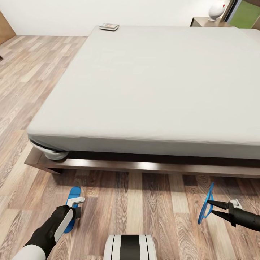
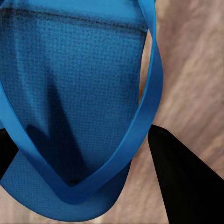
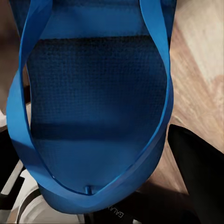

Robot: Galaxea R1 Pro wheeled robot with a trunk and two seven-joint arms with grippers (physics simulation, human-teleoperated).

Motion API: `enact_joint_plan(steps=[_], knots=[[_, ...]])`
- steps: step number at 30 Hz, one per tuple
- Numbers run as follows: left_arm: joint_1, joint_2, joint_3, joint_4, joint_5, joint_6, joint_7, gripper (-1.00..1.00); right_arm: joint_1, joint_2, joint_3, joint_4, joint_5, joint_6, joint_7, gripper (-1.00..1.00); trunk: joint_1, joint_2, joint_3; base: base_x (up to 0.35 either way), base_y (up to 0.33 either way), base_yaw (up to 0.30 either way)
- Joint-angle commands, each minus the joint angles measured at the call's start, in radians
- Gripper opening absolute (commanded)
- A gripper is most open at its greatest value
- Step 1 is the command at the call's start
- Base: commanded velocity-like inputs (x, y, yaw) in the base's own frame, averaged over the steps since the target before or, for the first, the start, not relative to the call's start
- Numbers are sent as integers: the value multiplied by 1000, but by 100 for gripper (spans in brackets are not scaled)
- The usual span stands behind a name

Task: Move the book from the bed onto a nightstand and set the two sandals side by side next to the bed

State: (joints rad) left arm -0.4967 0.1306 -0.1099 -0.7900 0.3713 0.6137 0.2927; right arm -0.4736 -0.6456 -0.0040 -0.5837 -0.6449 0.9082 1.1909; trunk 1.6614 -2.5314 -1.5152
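Blue sandal (image 1: 72,209) held above wood floor (image 1: 144,202) at 7 o'clock, left gripper (image 1: 76,206) over it, jaws straddling strap. Second sandal (image 1: 206,206) at 4 o'clock, tilted on edge, pinched by right gripper (image 1: 209,208), prob. for pairing beside bed (image 1: 151,90). Book (image 1: 109,26) on mattress, 11 o'clock corner. No containers.

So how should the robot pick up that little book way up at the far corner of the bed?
The book lies flat and thin at the mattress corner. Probably best: come from the floor side by that corner, and pinch its overhanging or nearest edge with the end effector, since the flat cover offers no grip from above.
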Motion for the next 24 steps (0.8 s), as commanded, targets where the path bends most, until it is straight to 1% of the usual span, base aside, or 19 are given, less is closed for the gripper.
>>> enact_joint_plan(steps=[1, 24], knots=[[0, 1, -5, -1, 9, 3, 8, -100, 0, 0, -1, 0, -2, 6, 6, -100, 0, -1, -5, 0, 0, 0], [0, 1, -7, -1, 9, 3, 8, -100, 0, 0, -1, 2, -1, 6, 15, -100, 11, -6, -94, 0, 0, 0]])
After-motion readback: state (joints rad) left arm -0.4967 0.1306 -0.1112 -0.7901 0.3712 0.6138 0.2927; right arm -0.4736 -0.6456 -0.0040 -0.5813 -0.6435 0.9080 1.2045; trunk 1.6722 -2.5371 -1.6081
